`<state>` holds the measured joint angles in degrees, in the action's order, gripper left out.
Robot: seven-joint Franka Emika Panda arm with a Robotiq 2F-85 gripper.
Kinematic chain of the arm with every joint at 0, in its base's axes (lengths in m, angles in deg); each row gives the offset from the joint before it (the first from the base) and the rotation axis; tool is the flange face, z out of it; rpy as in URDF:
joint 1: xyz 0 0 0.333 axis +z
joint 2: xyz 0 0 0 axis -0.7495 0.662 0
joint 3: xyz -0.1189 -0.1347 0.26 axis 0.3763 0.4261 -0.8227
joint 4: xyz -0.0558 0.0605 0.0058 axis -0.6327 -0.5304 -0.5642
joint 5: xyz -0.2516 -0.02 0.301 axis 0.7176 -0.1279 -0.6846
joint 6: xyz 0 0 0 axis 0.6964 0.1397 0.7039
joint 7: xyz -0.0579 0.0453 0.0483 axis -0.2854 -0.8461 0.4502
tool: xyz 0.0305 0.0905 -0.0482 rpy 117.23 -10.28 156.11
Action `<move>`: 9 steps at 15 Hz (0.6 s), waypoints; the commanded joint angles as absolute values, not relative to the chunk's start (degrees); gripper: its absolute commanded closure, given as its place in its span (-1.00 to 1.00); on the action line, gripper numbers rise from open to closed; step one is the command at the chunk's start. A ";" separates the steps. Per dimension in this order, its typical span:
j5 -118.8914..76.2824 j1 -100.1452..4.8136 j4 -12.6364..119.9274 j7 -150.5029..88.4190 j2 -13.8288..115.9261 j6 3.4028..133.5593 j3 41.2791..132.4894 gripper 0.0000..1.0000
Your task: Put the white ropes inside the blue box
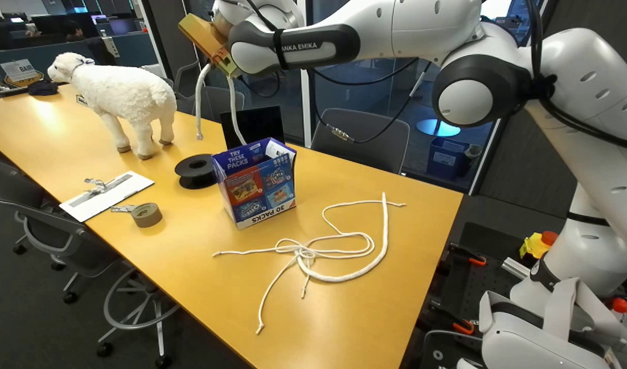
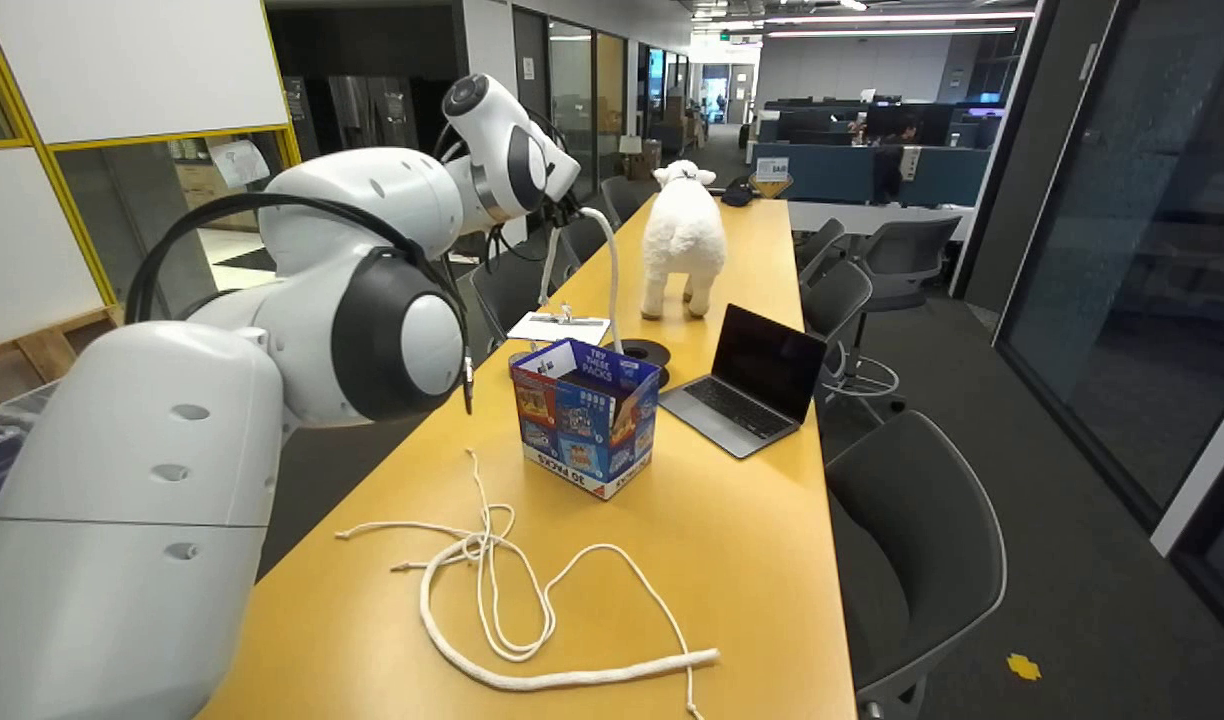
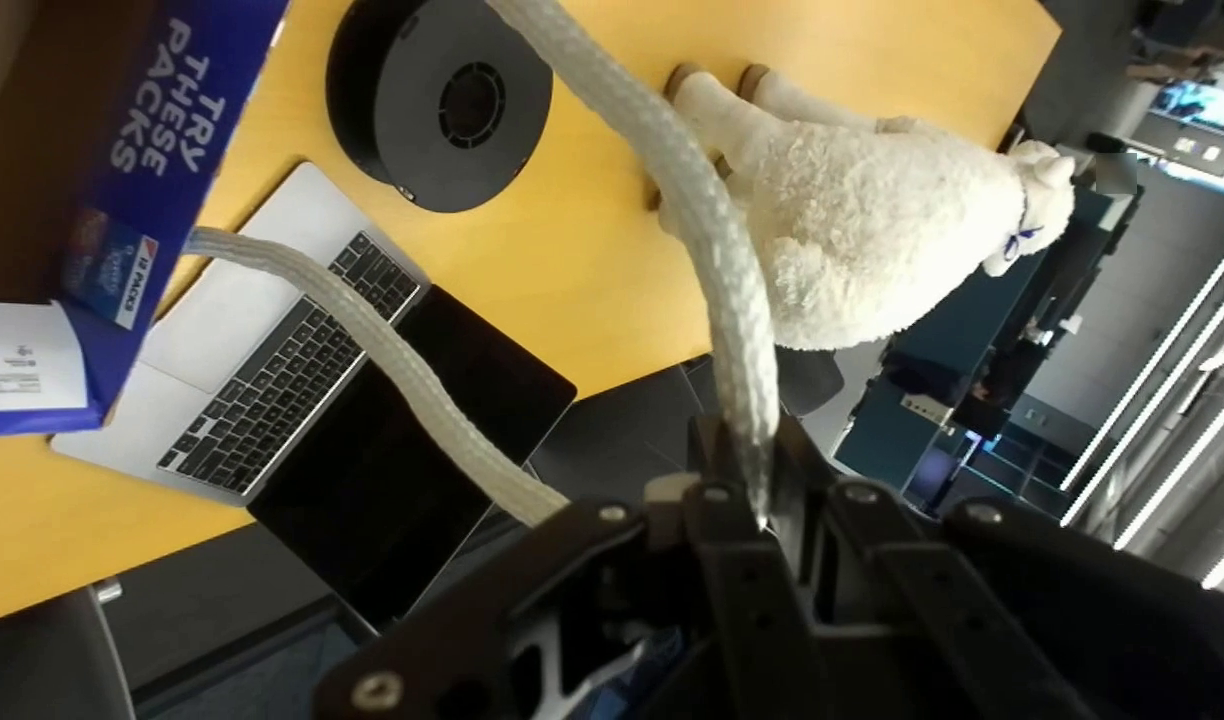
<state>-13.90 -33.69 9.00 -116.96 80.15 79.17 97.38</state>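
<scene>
The blue box (image 1: 257, 192) stands open-topped on the table and also shows in an exterior view (image 2: 582, 425). Its rim fills the upper left of the wrist view (image 3: 167, 150). My gripper (image 3: 757, 455) is shut on a white rope (image 3: 707, 215), raised above and beyond the box. Two strands of this held rope hang down in both exterior views (image 1: 200, 100) (image 2: 612, 270). One strand's lower part goes out of sight behind the box wall. A second white rope, thick with thin knotted cords, lies loose on the table in both exterior views (image 1: 344, 278) (image 2: 532, 684).
An open laptop (image 2: 737, 405) and a black spool (image 1: 196, 171) are close to the box. A white toy sheep (image 1: 124, 95) stands farther along the table. A clipboard (image 1: 106, 195) and a tape roll (image 1: 147, 215) lie near the table edge.
</scene>
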 commanded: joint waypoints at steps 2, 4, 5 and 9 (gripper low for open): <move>-12.97 -32.96 2.59 -117.02 80.11 76.64 98.25 0.74; -12.13 -32.42 1.21 -117.56 79.65 76.77 99.11 0.75; -11.99 -32.24 0.52 -117.49 79.50 76.51 99.35 0.75; -11.92 -31.71 -1.82 -117.16 79.20 75.18 100.30 0.73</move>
<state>-13.11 -32.29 1.06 -116.96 79.25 77.06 99.08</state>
